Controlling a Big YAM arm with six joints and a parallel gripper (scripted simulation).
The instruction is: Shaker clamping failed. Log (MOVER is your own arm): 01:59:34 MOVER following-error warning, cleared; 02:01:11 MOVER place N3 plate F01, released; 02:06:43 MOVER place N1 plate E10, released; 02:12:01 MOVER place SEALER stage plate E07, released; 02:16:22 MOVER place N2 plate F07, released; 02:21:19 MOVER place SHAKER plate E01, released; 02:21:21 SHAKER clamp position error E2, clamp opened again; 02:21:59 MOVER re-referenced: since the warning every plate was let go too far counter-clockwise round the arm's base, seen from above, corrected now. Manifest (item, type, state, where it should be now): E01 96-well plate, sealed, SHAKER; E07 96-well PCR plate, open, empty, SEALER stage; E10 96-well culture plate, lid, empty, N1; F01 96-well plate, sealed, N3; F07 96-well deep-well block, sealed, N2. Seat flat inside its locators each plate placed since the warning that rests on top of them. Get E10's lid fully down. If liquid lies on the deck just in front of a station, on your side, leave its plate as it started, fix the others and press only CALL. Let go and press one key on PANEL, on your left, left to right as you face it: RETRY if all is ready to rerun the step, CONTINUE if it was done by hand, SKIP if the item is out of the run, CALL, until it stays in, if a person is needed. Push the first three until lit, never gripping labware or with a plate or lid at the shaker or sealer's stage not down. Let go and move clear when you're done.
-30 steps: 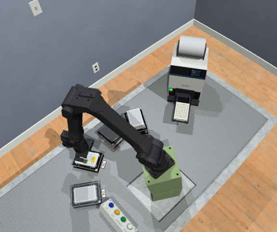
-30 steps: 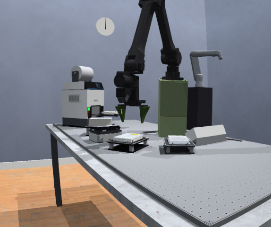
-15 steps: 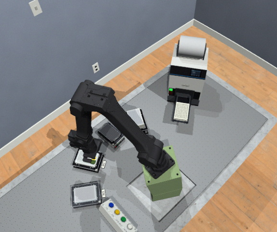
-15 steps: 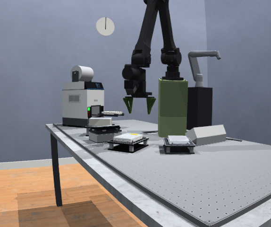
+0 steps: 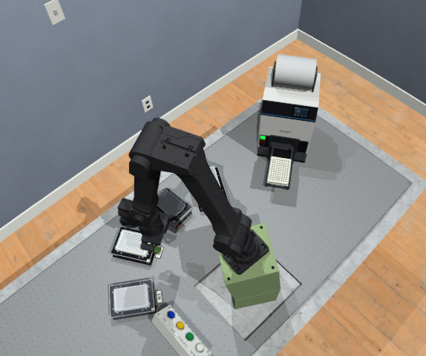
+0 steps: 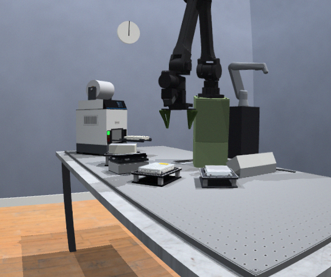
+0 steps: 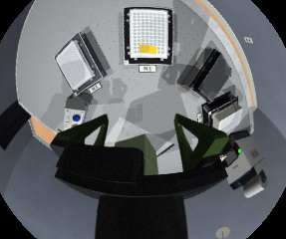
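Jaws (image 6: 178, 119) of the black arm hang spread and empty above the white yellow-marked well plate (image 6: 155, 168) (apparently mid-inspection), moving up and away from it.

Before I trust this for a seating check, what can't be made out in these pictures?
- Top view: the black arm covers part of the white well plate with the yellow patch.
- Exterior view: plate corners on the black locator nests are too small to judge.
- Wrist view: the open green claw and distortion blur the grey button panel.
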